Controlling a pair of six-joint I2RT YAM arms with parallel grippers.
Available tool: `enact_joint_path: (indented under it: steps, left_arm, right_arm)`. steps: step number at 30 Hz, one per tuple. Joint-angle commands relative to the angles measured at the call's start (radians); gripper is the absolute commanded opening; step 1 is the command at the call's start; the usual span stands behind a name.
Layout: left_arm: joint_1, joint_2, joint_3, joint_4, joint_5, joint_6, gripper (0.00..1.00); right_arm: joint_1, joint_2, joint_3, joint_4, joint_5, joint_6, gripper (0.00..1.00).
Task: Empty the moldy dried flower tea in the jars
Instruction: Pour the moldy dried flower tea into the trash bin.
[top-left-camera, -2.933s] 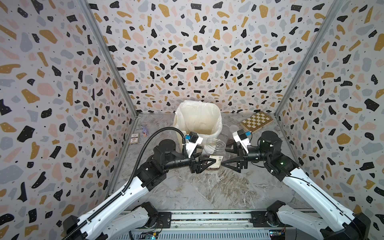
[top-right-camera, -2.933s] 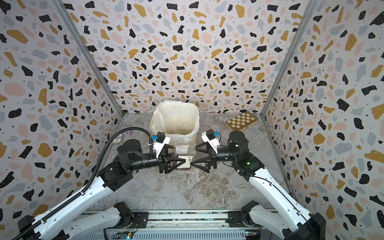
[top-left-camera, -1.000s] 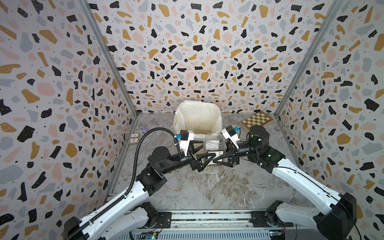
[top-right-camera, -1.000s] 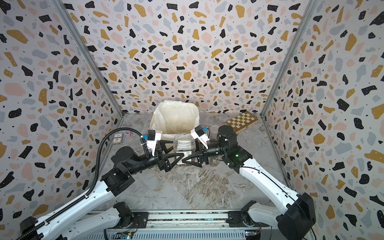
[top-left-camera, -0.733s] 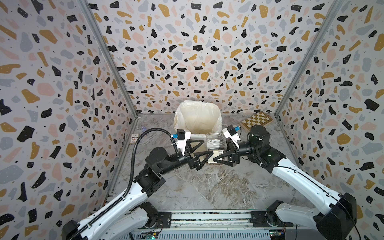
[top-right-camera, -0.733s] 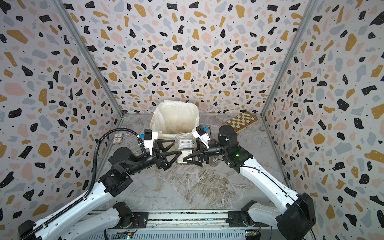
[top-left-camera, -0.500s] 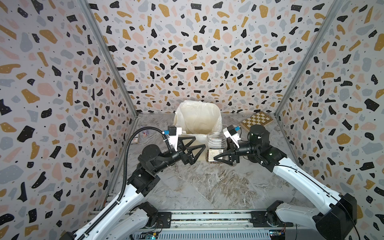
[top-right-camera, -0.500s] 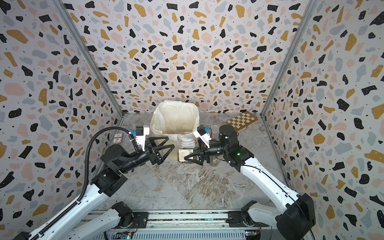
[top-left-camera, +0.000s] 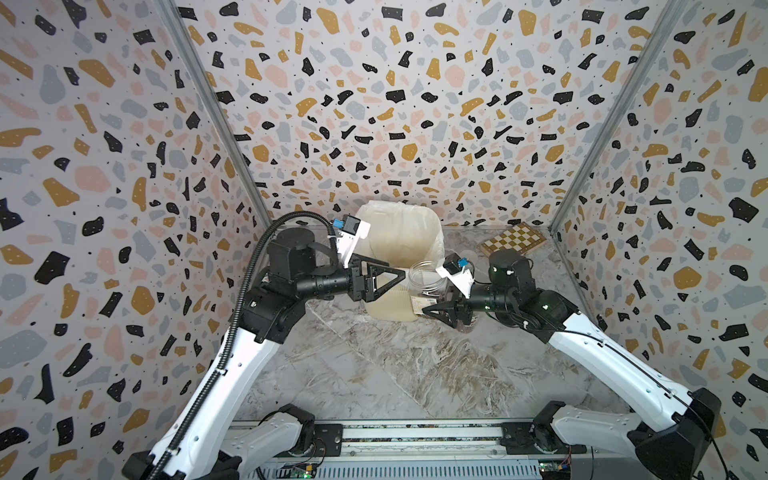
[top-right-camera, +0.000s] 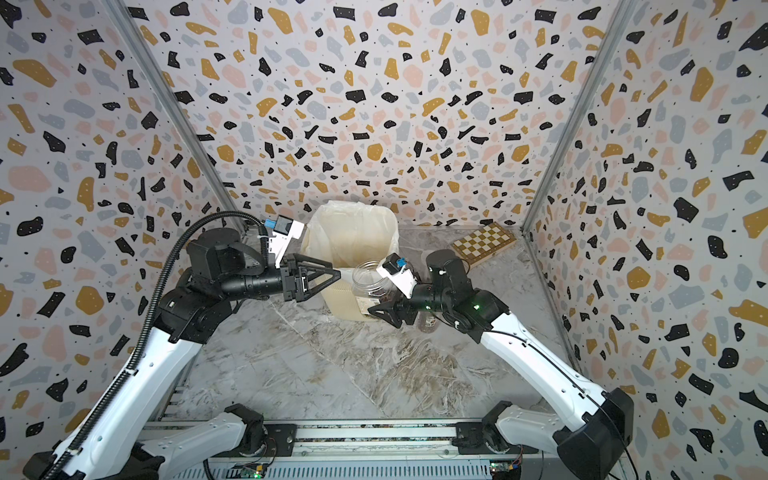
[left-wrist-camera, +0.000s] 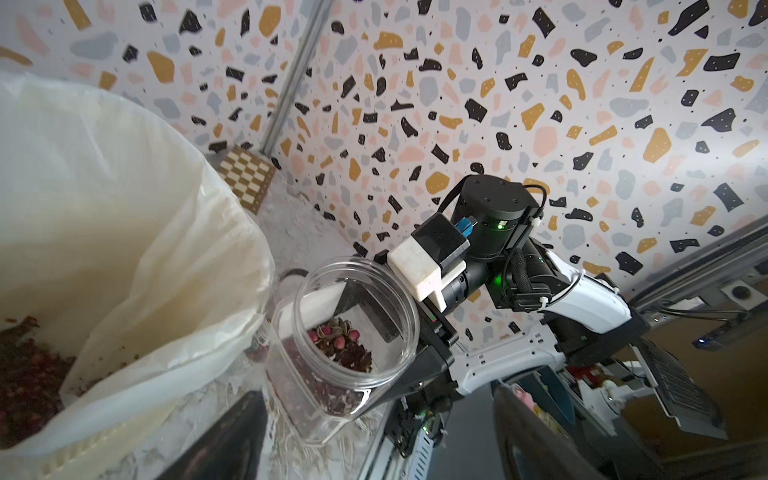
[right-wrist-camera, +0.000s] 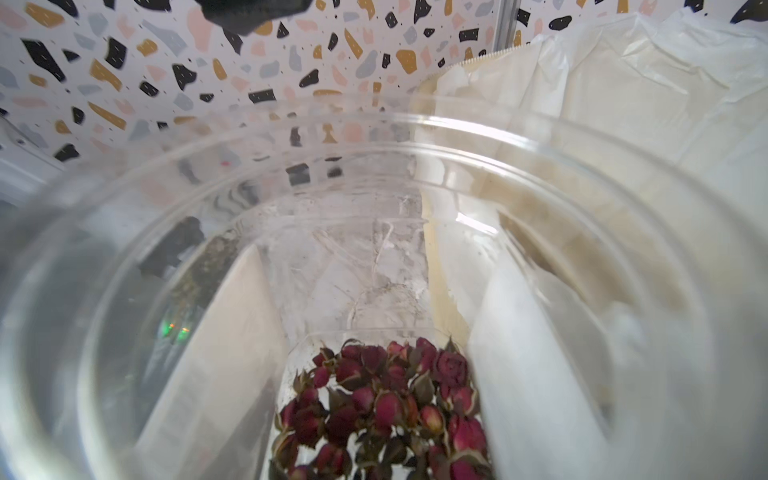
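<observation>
- The right pincer is clamped low on the open, labelled jar. The jar is mouth-up just beside the bin, and its mouth looks lower than the bin's rim. I cannot tell whether its base touches the desk. With a hold that low on a smooth clear wall, the jar could swing or slip once it is tipped.
- The dried flower tea lies in a shallow heap at the bottom of the jar. If the jar is tipped before its mouth is over the opening, buds would scatter across the desk (a few dark specks already sit on the fold of the liner).
- On the way up, the jar's shoulder could catch the loose liner. That might drag the plastic inward or push the bin away.
- The left pincer hangs wide and empty, raised above the desk near the bin and close to the jar. If the right arm swings toward the bin, the two arms could collide.
- Buds might cling to the jar's base, so a short or shallow tilt would probably leave some inside.
- A second jar stands on the desk, partly hidden by the right wrist. The wrist or forearm could topple it when the arm turns.
</observation>
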Motion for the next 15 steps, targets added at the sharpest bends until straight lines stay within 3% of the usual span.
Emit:
enact_joint_path:
  steps: [1,6,15]
  left_arm:
    - [0.006,0.036,0.048,-0.181,0.105,0.064,0.79]
    - [0.007,0.087,0.066,-0.225,0.134,0.072,0.66]
    - [0.004,0.125,0.092,-0.266,0.126,0.104,0.59]
  right_arm:
    - [0.046,-0.057,0.039,-0.038,0.155,-0.061,0.68]
    - [0.12,-0.071,0.034,-0.045,0.263,-0.071,0.68]
    - [0.214,-0.03,0.063,-0.102,0.454,-0.081,0.68]
